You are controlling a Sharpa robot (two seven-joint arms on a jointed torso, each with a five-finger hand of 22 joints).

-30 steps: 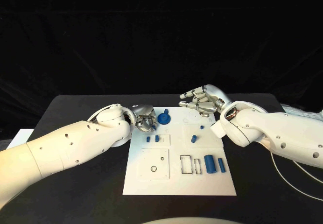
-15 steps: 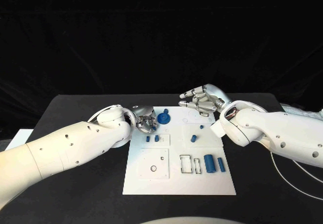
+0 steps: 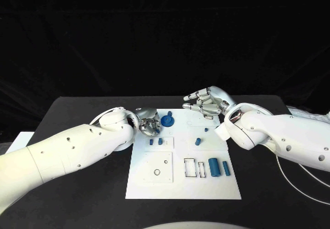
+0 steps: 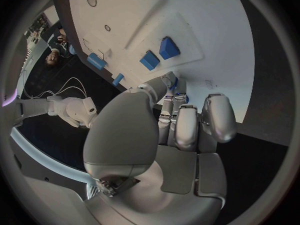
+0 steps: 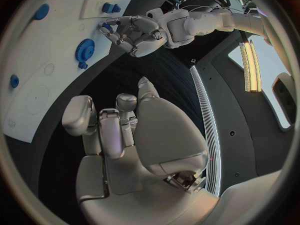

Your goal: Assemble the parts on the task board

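While seven blue parts (image 3: 214,167) are counted on the task board (image 3: 182,191), a gear (image 3: 168,122) lies at eleven o'clock; both the left hand (image 3: 149,123) and the right hand (image 3: 204,103) are curled, the left holding a small blue part, the right nothing.

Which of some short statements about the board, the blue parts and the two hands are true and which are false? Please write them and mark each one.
1. The blue gear lies near the far edge of the task board, close to the left hand. True.
2. The right hand grips one of the long blue cylinders. False: both long cylinders lie side by side on the near right part of the board, and that hand holds nothing, its fingers curled in.
3. Two small blue blocks lie side by side on the board's left half. True.
4. The task board stands upright on its edge. False: it lies flat on the black table.
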